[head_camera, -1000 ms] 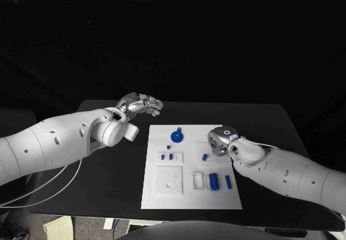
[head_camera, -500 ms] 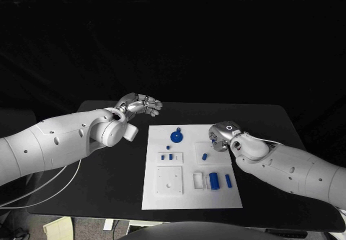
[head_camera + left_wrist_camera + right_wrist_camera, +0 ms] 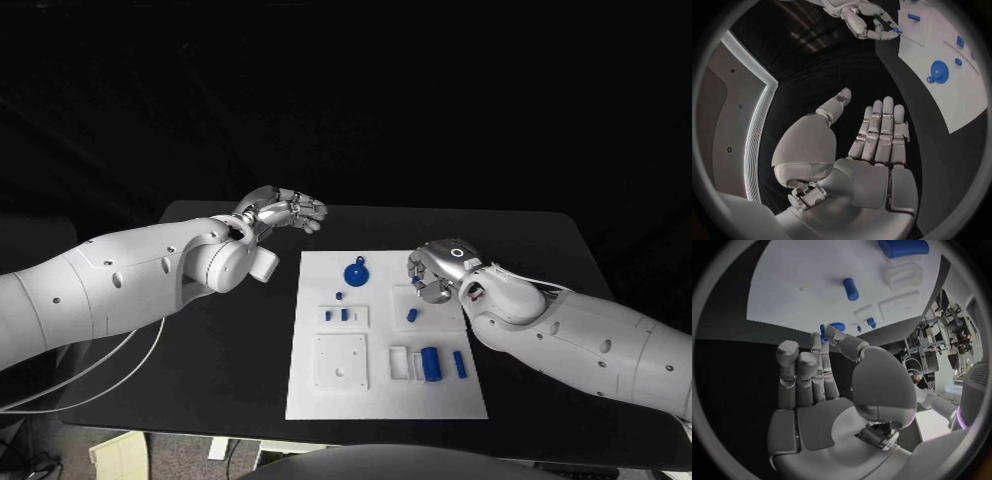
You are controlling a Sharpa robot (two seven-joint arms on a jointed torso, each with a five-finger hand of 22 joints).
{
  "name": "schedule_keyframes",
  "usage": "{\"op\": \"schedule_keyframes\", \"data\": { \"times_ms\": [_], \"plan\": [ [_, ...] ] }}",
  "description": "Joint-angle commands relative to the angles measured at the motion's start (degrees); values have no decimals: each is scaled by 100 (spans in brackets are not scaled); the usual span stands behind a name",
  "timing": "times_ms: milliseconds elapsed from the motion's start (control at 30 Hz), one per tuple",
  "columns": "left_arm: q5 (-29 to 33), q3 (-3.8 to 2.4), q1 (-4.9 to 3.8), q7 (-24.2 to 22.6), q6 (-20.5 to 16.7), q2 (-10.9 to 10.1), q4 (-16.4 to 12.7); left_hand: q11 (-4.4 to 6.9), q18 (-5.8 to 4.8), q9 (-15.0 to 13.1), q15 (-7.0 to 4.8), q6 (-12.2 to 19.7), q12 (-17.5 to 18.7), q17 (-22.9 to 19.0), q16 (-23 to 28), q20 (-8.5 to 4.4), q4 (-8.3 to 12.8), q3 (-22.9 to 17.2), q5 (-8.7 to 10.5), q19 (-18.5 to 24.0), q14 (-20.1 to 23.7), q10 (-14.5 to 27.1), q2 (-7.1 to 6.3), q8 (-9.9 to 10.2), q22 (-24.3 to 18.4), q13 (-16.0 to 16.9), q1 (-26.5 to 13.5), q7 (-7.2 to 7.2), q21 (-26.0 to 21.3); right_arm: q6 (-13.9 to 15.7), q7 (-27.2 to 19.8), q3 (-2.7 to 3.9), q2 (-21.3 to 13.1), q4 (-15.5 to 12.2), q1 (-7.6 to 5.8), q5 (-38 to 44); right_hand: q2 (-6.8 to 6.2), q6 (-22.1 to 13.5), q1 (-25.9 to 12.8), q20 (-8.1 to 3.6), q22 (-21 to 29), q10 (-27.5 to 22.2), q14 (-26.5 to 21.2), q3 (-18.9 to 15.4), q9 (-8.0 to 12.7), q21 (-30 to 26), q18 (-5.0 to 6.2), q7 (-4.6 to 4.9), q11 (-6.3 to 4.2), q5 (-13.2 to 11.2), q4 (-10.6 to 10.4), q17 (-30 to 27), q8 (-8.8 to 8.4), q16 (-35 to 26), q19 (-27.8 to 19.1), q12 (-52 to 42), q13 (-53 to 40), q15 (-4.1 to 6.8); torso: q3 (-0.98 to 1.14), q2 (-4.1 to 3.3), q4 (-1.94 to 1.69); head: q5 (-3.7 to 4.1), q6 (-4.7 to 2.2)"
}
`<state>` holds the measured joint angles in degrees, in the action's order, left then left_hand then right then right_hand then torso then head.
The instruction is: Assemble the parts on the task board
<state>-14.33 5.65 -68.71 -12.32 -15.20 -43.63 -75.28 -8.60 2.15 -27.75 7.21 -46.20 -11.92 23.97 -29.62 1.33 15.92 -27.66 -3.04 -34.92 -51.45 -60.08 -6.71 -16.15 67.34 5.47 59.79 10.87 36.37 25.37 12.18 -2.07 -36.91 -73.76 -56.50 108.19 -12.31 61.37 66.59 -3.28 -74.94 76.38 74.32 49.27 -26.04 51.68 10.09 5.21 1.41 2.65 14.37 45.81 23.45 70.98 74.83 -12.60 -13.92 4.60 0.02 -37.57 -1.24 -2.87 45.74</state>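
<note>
At the task board's (image 3: 382, 400) right edge, the right hand (image 3: 433, 272) has drifted slightly inward over the board, pinching a small blue part (image 3: 822, 332) ready for seating; the left hand (image 3: 286, 210) stays empty, fingers apart, above the bench (image 3: 231, 360).

My right hand (image 3: 433, 272) has slid toward my left across the far part of the task board (image 3: 378, 390), away from its right edge and nearer the round blue part (image 3: 355, 272). It has carried along the small blue part (image 3: 822, 332) pinched between my thumb and a fingertip, and my forearm has stayed beside the board's right edge.
</note>
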Motion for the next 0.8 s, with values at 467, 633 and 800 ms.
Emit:
{"op": "schedule_keyframes", "data": {
  "times_ms": [467,633,800],
  "plan": [
    [-10,-5,-28,-59,-34,61,22,-22,94,9,-5,43,26,18,38,14,-19,19,7,-3,-36,-7,-23,10,9,-13,43,7,-36,-24,-221,-44,443,-497,126,-93,32,37,30,-48,-68,22,-4,42,-16,17,491,-8,-16,14,-13,4,11,-13,11,-9,-34,53,-19,-2,-17,-442,54],
    [-10,-5,-34,-75,-61,117,22,-22,93,9,-5,43,27,22,41,14,-21,18,7,-3,-37,-9,-22,8,10,-14,42,7,-38,-78,-252,-131,552,-456,242,-36,35,34,30,-50,-66,18,-4,46,-17,15,491,-7,-16,14,-14,3,8,-15,11,-7,-40,53,-17,-5,-26,-525,88],
    [-10,-6,-46,-80,-69,161,64,-22,93,9,-5,42,27,27,44,14,-25,18,7,-5,-39,-11,-19,6,11,-16,40,7,-39,-115,-280,-212,657,-408,321,2,39,30,30,-52,-65,15,-5,48,-19,14,491,-6,-16,14,-15,3,6,-17,11,-6,-45,52,-6,-5,-8,-658,117]
  ]
}}
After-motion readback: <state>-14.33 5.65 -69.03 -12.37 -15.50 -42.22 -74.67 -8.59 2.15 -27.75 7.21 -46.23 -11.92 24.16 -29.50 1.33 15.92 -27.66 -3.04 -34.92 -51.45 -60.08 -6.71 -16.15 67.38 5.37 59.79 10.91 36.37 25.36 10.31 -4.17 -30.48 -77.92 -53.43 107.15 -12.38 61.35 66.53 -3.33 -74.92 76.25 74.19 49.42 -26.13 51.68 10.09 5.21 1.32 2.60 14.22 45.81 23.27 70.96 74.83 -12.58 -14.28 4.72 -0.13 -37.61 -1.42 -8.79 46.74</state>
